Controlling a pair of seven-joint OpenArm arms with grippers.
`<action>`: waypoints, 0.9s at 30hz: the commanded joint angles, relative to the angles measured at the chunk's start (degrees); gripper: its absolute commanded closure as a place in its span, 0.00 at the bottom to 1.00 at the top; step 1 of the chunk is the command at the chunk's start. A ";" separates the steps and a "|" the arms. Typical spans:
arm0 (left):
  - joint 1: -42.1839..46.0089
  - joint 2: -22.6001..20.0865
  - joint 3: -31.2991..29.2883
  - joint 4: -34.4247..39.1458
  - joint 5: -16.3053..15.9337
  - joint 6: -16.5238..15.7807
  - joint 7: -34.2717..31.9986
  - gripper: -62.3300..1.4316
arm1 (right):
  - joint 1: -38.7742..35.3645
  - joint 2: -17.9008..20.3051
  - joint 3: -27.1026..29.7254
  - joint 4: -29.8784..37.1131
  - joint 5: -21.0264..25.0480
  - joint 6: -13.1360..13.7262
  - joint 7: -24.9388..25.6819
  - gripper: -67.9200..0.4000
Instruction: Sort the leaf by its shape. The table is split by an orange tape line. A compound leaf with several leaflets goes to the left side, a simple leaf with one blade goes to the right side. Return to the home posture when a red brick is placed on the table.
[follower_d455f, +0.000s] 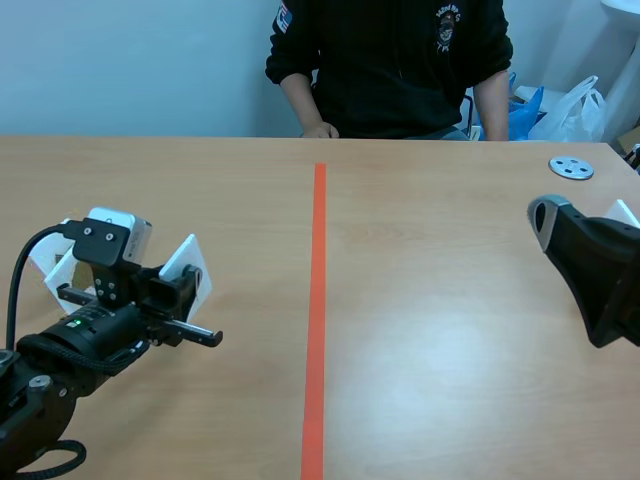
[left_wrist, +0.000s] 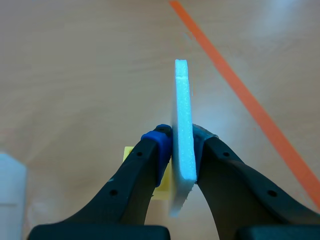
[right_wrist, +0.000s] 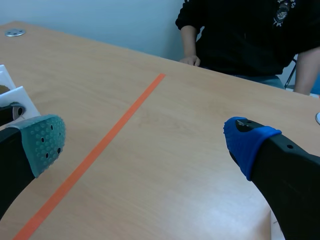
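Left wrist view: white foam card (left_wrist: 182, 100) stands edge-on, clamped between the left fingers (left_wrist: 148, 162) (right fingers (right_wrist: 44, 141) apart).

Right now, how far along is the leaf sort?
Done: pickup. In hand: left gripper shut on a thin white foam card, held edge-on left of the orange tape line; its leaf face is hidden. Left: setting it down. Right gripper is open; no red brick shows.
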 joint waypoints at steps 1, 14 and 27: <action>0.02 0.26 -0.70 0.26 -0.55 0.90 -0.98 0.89 | 0.22 0.13 0.81 0.11 0.74 0.02 0.85 0.00; 1.55 0.26 -5.18 -0.83 -2.80 2.60 -0.11 0.89 | 0.20 0.13 0.81 0.11 0.92 0.04 0.85 0.00; -1.51 0.28 -6.47 -8.28 -2.78 5.53 -4.70 0.89 | 0.17 -0.17 0.81 0.11 1.16 0.15 0.83 0.00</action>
